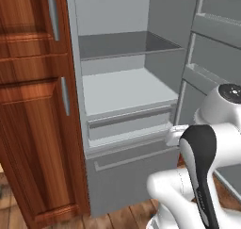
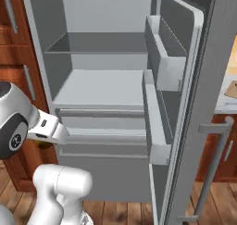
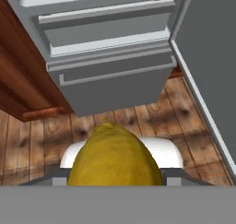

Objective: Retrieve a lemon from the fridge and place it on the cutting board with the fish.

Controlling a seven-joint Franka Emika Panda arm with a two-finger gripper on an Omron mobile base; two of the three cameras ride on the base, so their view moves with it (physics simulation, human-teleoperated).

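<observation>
Presently, item one: small yellow oval lemon [image 3: 115, 156], bottom centre of the hand view, seated between the jaws, which are clamped on its sides; its lower part is hidden behind the grey band of the gripper's body and the fingertips themselves are hard to make out.

Item two: white two-finger gripper [image 2: 46, 140], left edge of the right base view, mostly hidden behind the arm's white wrist; a sliver of yellow shows beneath it.

Item three: tall grey fridge [image 1: 127, 89], door swung wide, white shelves bare, lower drawer closed; top cut off in both base views.

Item four: reddish-brown wooden cabinet [image 1: 33, 105], left of the left base view.

Item five: brown plank floor [image 3: 41, 135], below the fridge.

Item six: light-brown wooden cutting board [image 2: 231, 89], corner only, right edge of the right base view.
</observation>
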